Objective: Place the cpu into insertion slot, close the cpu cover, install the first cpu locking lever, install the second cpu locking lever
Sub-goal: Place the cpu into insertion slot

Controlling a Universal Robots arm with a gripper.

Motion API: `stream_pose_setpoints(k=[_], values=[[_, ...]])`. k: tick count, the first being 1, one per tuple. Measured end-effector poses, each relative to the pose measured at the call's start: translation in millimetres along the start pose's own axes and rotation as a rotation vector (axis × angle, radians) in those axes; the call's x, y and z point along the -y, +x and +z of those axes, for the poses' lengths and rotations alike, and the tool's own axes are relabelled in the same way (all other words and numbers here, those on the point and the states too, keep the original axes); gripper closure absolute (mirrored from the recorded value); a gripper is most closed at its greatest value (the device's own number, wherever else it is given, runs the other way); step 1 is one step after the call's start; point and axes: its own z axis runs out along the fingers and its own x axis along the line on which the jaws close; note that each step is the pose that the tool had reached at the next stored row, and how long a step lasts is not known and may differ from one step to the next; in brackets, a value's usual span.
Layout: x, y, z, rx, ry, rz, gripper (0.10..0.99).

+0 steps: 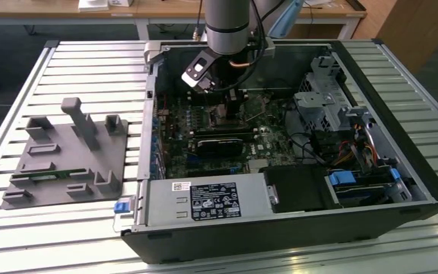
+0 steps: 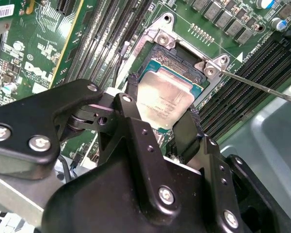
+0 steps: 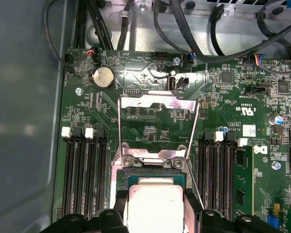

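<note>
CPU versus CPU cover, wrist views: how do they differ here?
The silver-grey square cpu has a solid top; the thin silver-grey cpu cover is an open frame. The cpu sits at the black-rimmed socket, clamped by the gripper; the cover is swung open beyond it. Both are square metal.

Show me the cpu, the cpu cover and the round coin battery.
cpu (image 2: 167, 100), second wrist view, middle of its metal top.
cpu cover (image 3: 155, 101), first wrist view, end bar of the open frame.
coin battery (image 3: 103, 76), first wrist view, its face.

Grey fixture tray (image 1: 61, 162) on slatted table (image 1: 89, 63), open computer case (image 1: 280, 235), silver power supply (image 1: 203, 201).
</note>
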Motion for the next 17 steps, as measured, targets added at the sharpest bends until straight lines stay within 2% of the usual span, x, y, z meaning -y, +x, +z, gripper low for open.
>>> stream_pose_setpoints(k=[6,17], values=[[0.0,0.0,0.4,-0.0001,0.000,0.000,0.549],[0.7,0.1,5.5,0.0011,0.000,0.011,0.549]])
